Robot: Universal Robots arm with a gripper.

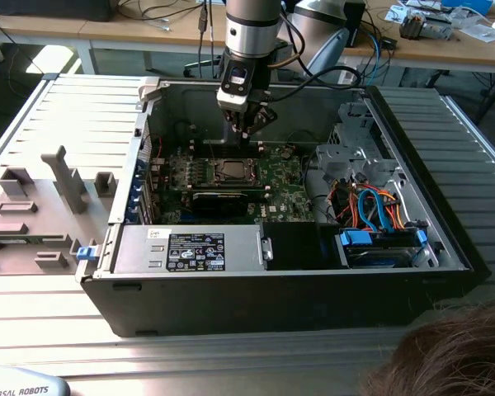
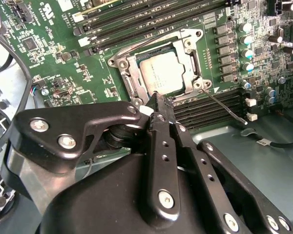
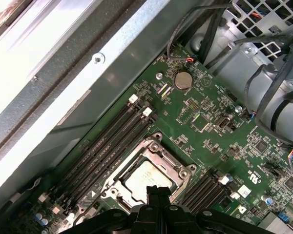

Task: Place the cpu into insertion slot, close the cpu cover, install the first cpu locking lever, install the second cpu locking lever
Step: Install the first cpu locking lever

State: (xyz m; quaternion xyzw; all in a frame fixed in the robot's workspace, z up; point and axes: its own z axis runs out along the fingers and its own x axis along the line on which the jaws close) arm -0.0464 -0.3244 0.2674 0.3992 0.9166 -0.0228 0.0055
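gripper (image 2: 157,101): fingers clenched together at the tips. it hangs point-down inside the open computer case (image 1: 445,247), close over one edge of the insertion slot (image 2: 129,87); contact with it cannot be determined.

cpu (image 2: 161,75): seated flat in the insertion slot, silver top facing up. cpu cover (image 2: 189,61): lying down around the chip, which shows through its square window. one thin metal lever (image 2: 224,108) sticks out from a corner of the socket, across the memory slots (image 3: 112,141).

surface: the case lies on its side on a ribbed grey metal table (image 1: 66,107). the green motherboard (image 1: 272,177) forms its floor, with a labelled power supply (image 1: 190,247) along the near wall and blue and orange cables (image 1: 379,210) at the exterior view's right. grey plastic fixtures (image 1: 66,177) stand on the table at the exterior view's left.

room: wooden benches (image 1: 148,25) with loose cables run behind the table. a person's hair (image 1: 454,355) is in the near corner.
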